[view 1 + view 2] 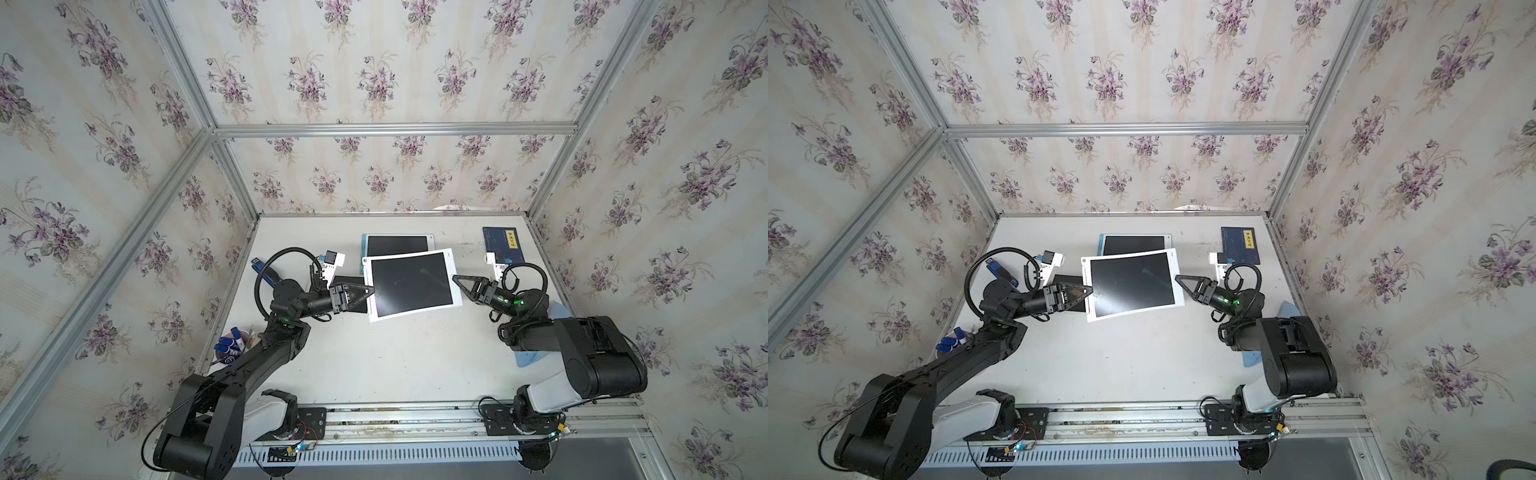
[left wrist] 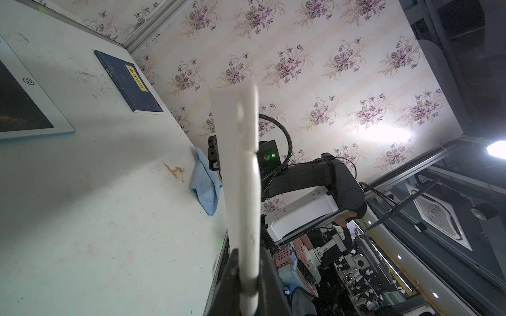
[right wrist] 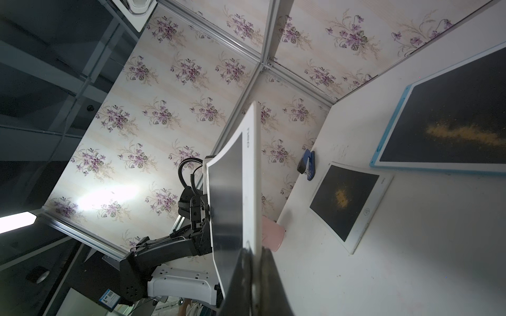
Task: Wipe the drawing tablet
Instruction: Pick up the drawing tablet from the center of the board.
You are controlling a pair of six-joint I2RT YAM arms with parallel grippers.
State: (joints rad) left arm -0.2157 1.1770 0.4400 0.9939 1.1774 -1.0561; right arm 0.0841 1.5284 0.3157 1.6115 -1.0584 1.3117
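A white-framed drawing tablet [image 1: 411,284] [image 1: 1133,286] with a dark screen hangs tilted above the table's middle, held by both arms. My left gripper [image 1: 372,291] [image 1: 1090,291] is shut on its left edge. In the left wrist view the tablet [image 2: 246,191] shows edge-on, pinched in that gripper [image 2: 247,262]. My right gripper [image 1: 454,277] [image 1: 1177,277] is shut on the right edge, and the right wrist view shows the tablet [image 3: 232,191] clamped in it [image 3: 254,254]. A blue cloth [image 1: 559,311] [image 2: 205,186] lies on the table under the right arm.
A blue-framed tablet [image 1: 397,245] [image 3: 451,123] and a small white-framed tablet [image 3: 347,202], both dusted with yellow powder, lie on the table behind and left of the held one. A dark blue book [image 1: 503,245] sits back right. A cup of markers [image 1: 232,345] stands at the left edge.
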